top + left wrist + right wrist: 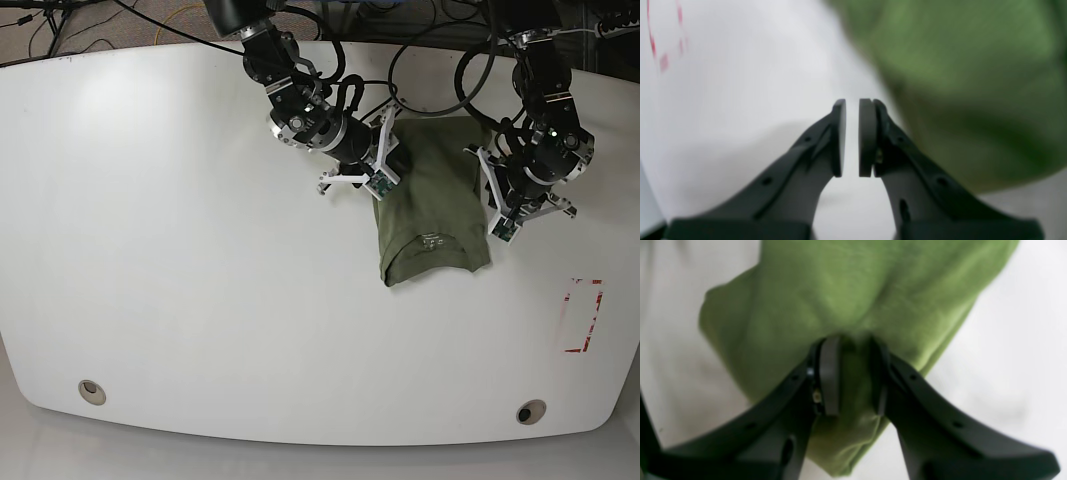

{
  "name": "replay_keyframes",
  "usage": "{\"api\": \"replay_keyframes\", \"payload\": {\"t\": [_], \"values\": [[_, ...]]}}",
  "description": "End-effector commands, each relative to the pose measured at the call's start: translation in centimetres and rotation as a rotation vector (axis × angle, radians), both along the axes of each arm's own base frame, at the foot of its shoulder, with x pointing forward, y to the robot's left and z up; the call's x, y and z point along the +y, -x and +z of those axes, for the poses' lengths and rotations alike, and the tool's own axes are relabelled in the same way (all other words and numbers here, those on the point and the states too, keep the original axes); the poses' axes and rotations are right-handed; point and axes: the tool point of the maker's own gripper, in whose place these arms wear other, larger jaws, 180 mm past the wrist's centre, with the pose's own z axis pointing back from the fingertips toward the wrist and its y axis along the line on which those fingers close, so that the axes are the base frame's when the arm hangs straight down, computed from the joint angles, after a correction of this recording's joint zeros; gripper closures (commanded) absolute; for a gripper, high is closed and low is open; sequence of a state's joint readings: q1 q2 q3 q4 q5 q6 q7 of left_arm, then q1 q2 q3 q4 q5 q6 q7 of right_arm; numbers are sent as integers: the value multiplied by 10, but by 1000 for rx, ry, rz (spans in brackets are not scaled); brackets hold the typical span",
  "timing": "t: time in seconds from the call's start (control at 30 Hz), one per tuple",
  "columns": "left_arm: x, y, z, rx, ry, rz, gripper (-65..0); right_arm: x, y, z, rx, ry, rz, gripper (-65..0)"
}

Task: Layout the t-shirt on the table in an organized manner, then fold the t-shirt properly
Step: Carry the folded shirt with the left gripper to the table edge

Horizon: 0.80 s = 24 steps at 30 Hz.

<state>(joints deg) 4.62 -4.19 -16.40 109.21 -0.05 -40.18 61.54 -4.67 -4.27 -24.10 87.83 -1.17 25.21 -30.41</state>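
The olive-green t-shirt (435,210) lies folded into a narrow upright rectangle right of the table's (180,250) middle. My right gripper (388,150) is at its upper left edge. In the right wrist view that gripper (855,340) is part shut and empty above the t-shirt (840,290), whose cloth shows through the space between the pads. My left gripper (488,188) sits at the shirt's right edge. In the left wrist view, blurred, it (852,103) is shut with only a slim slit between the pads and nothing in it. It is over white table (740,83), with the t-shirt (957,66) to its right.
A red-and-white tape rectangle (583,315) marks the table right of the shirt, seen blurred as red tape (663,61) in the left wrist view. Two grommet holes (91,391) (531,412) sit near the front edge. Black cables (430,70) loop at the back.
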Motion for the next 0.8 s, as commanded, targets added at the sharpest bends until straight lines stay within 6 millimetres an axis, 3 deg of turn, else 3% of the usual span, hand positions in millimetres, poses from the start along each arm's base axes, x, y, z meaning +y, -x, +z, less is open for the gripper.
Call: {"api": "replay_keyframes", "payload": {"t": [0.0,0.1,0.4,0.6,0.77], "values": [[1,-15,21,-74,-8,1,-50,6,-13,33,-74,-56,-9,-138],[-11,-23,25,-97,30,5,-50,-11,-25,51,-127,-56,-50,-138],[-52,-46,42,-165,151,2,-50,-111,-66,85,-269,64,-227,-138],[-113,-56,59,-269,273,-125,-50,-159,-75,93,-320,140,-271,-138],[-149,-51,50,-330,418,-149,-50,-181,-76,91,-311,173,-286,-138]]}}
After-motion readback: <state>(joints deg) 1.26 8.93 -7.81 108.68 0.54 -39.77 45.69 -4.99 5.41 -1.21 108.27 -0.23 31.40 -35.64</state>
